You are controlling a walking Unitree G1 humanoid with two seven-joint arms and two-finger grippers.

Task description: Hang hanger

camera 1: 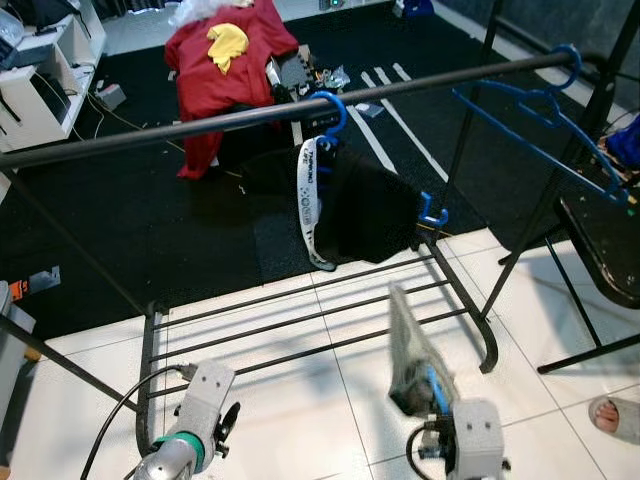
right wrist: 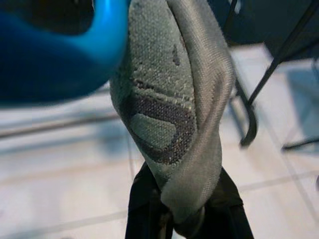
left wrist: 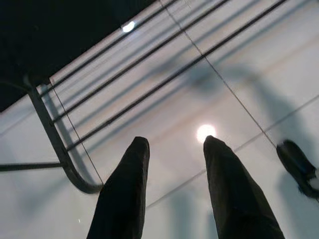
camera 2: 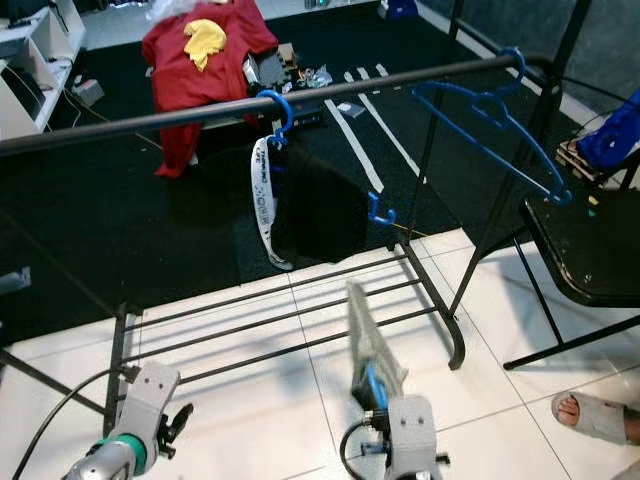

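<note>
1. The right gripper [right wrist: 187, 209] sits low at the front of the head views, its silver wrist raised above the white tiled floor [camera 1: 300, 420] and aimed forward toward the clothes rack [camera 1: 300, 330].
2. Its two black fingers [right wrist: 144, 204] are clamped on a grey garment [right wrist: 174, 109], which wraps a blue hanger [right wrist: 55, 50]; the cloth bunches between the finger bases.
3. Seen from the head, the grey garment [camera 1: 412, 350] stands up from the gripper as a long narrow strip, its long axis leaning up and away toward the rack's lower bars, with a bit of blue showing near the wrist.
4. How the hanger's hook points is hard to judge; the wrist view is blurred and very close.
5. The left gripper [left wrist: 174, 149] hangs low on the other side, pointed down at the tiles beside the rack's curved foot [left wrist: 65, 164], its fingers apart and holding nothing.
6. The rack's top rail [camera 1: 250, 117] runs across the scene above both arms. A blue hanger with a black garment [camera 1: 365, 205] and a white strap hangs from it near the middle, and a bare blue hanger [camera 1: 545, 130] hangs at the rail's right end.
7. A red cloth [camera 1: 225, 70] lies on the dark mat beyond, and a person's sandalled foot [camera 1: 615, 415] rests on the tiles at the right edge.
</note>
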